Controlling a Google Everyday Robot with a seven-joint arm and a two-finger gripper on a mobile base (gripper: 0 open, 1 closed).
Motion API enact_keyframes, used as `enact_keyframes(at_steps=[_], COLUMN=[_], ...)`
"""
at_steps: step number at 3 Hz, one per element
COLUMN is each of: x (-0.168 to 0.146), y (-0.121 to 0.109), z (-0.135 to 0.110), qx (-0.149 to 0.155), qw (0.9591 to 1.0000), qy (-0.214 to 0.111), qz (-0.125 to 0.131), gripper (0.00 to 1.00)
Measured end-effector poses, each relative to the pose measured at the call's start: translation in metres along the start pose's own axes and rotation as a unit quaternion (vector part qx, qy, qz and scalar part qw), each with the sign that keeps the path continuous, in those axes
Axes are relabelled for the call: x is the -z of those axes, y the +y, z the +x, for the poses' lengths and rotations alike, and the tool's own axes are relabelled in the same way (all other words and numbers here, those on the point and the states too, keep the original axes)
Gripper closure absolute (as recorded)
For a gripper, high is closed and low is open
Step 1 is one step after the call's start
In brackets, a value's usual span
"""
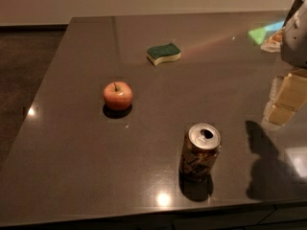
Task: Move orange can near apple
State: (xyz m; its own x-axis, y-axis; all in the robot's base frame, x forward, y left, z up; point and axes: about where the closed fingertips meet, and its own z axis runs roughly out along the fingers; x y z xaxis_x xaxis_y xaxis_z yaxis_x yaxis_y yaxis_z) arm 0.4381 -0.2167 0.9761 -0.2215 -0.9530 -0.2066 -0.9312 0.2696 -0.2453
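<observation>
The orange can (199,152) stands upright on the dark countertop (72,166) near its front edge, right of centre, with its silver top open. The apple (117,95), red and yellowish with a short stem, sits to the can's upper left, well apart from it. My gripper (296,37) shows as a pale grey shape at the top right with pale yellow fingers below it at the right edge, far from both the can and the apple. A dark shadow (261,162) lies on the counter just right of the can.
A yellow sponge with a green top (163,53) lies at the back, beyond the apple. My gripper's pale yellow boxy fingers (288,99) sit at the right edge. The counter's left edge drops to a dark floor (24,80).
</observation>
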Motion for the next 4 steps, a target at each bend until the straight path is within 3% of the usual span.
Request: enact_keyframes(at_steps=[1, 2, 3, 4], x=[0.000, -0.001, -0.006, -0.019], y=[0.000, 0.012, 0.039, 0.072], z=[0.000, -0.007, -0.021, -0.041], qx=[0.000, 0.018, 0.051, 0.079], qw=[1.0000, 0.9995, 0.9959, 0.9865], qy=[0.000, -0.022, -0.068, -0.135], qz=[0.000, -0.015, -0.029, -0.049], gripper=[0.00, 0.00, 0.00, 0.00])
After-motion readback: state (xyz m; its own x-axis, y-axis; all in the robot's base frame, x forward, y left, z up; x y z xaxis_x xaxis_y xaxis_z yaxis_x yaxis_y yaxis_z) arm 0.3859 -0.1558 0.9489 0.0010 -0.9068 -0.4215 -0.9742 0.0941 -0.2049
